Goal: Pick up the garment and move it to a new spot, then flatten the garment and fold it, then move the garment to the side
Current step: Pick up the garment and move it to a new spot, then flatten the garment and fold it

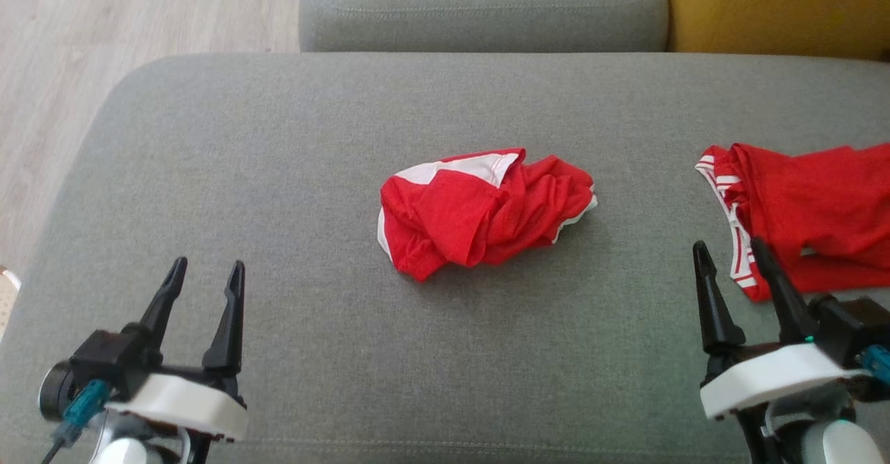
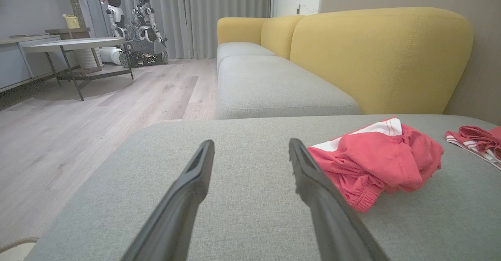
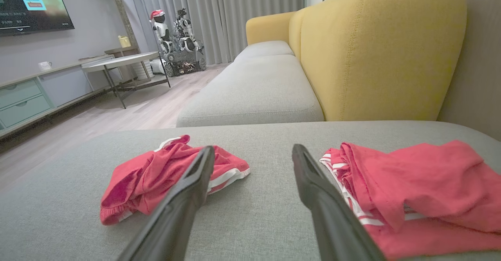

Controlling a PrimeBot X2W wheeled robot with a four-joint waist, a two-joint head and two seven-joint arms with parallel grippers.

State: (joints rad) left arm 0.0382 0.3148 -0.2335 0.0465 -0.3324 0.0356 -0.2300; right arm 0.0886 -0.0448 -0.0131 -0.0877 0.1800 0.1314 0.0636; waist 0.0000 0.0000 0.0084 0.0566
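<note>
I had the crumpled garment (image 1: 487, 210), red with white trim along its far edge, lying in a heap at the middle of the grey sofa cushion (image 1: 278, 158). My left gripper (image 1: 208, 264) sat at the near left, well apart from the heap, its 2 dark fingers spread and grasping nothing. From its wrist camera the garment lay beyond and to the right of the right-hand finger. My right gripper (image 1: 728, 245) sat at the near right, fingers likewise parted and empty, with grey fabric between them.

The other red garment (image 1: 813, 213), edged in red and white stripes, lay folded at the right side of the cushion. In the head view the right gripper's right-hand finger overlapped that garment's near left corner, though I could not tell whether it touched.

Beyond the cushion I saw a further grey seat (image 1: 480, 5) and a yellow backrest (image 1: 772, 5). Off to the left lay a wood floor (image 1: 104, 33), and on it, far off, stood a round table (image 2: 74, 44) and a parked robot in a red hat (image 2: 113, 10).
</note>
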